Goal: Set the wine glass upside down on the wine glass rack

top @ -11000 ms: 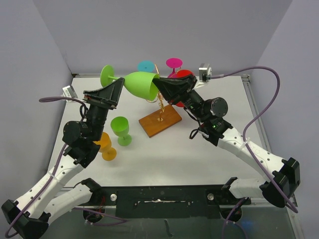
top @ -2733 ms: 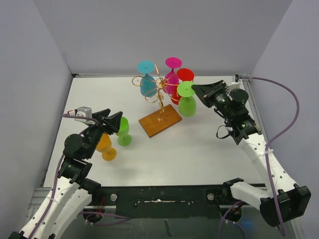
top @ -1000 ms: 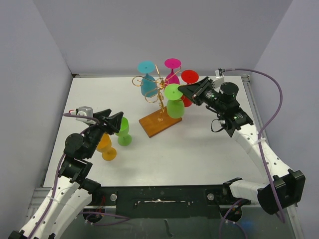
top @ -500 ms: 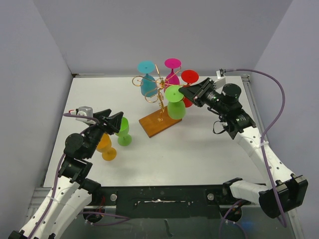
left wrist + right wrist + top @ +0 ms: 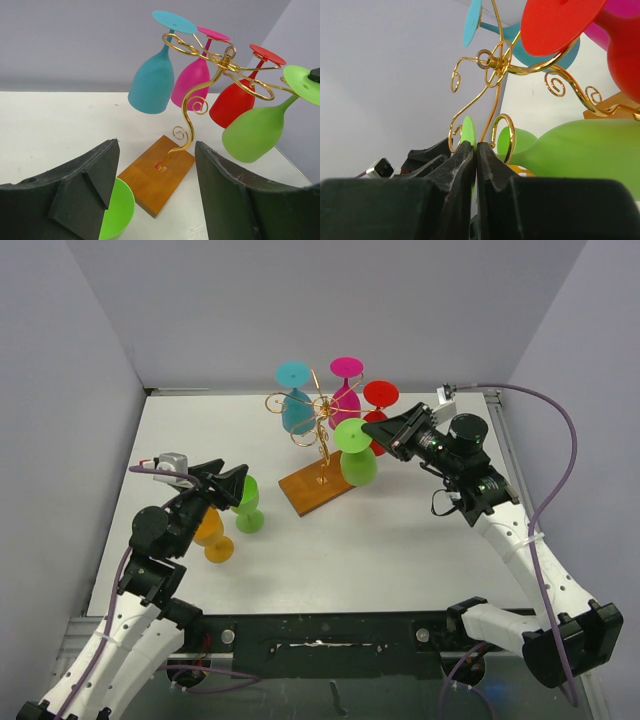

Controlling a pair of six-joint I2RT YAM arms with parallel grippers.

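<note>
Two robot arms reach in from the near edge of a white bench (image 5: 400,540). Nearest, on the left, the left gripper (image 5: 228,483) has its fingers spread wide and grasps nothing. It hovers close by two glasses standing upright on the bench: an orange plastic wine glass (image 5: 212,530) and, just beside it, a bright green plastic goblet (image 5: 244,503).

Past them, at mid-bench, stands the wine glass rack (image 5: 322,430), made of thin gold wire with curled scroll arms on a central stem. It is fixed to a flat brown wooden base (image 5: 320,483).

At the rack's right side, the right gripper (image 5: 374,427) has its fingers clenched on the edge of the round foot of a lime-green wine glass (image 5: 358,466). This glass hangs upside down, bowl slightly tilted and clear of the bench. Its foot is level with a gold scroll arm, but whether the wire carries it cannot be told.

Farthest back, three more glasses hang upside down from the rack: a teal glass (image 5: 295,408), a magenta glass (image 5: 346,390) and a red glass (image 5: 378,395).
</note>
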